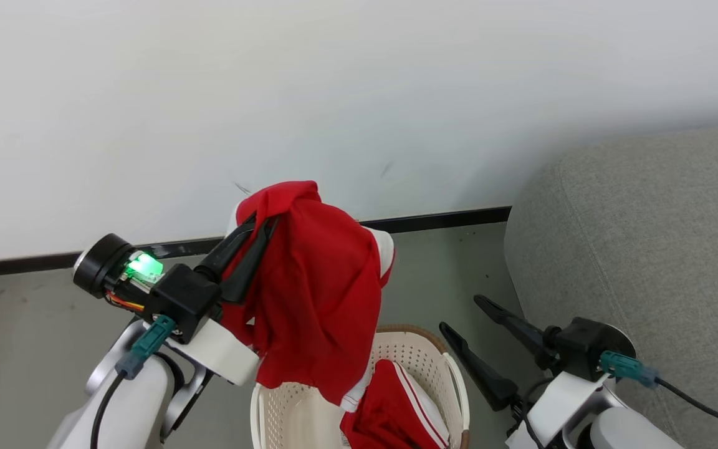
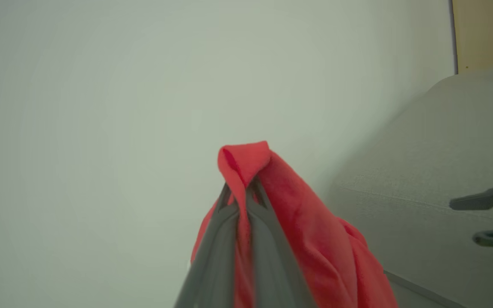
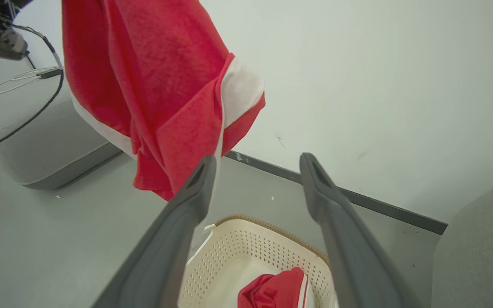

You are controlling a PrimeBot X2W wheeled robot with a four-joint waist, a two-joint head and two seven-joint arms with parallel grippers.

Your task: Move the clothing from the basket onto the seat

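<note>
The left claw (image 1: pixel 262 224) was clamped together on a soft, bright red sportswear garment (image 1: pixel 315 280), its two dark fingers pinching a folded ridge of the cloth near the top. The garment hung in loose folds in the air above the laundry basket (image 1: pixel 412 362), clear of it, with a white panel and a thin white stripe showing along one edge and white trim along the hem. The basket was cream-white plastic with perforated walls and a brown woven-look rim, and it stood on the smooth grey floor (image 1: pixel 22 349), close beside the sofa (image 1: pixel 646 249). Inside it lay a second red garment (image 1: pixel 390 411), crumpled against the wall nearer the sofa, with thin white side stripes; the other part of the basket's bottom was bare. The right claw (image 1: pixel 460 313) stood with its long tapered fingers wide apart, gripping nothing, between the basket and the sofa. The sofa was grey woven fabric with rounded, padded edges. A dark skirting strip (image 1: pixel 434 219) ran along the foot of the plain white wall (image 1: pixel 359 93).
</note>
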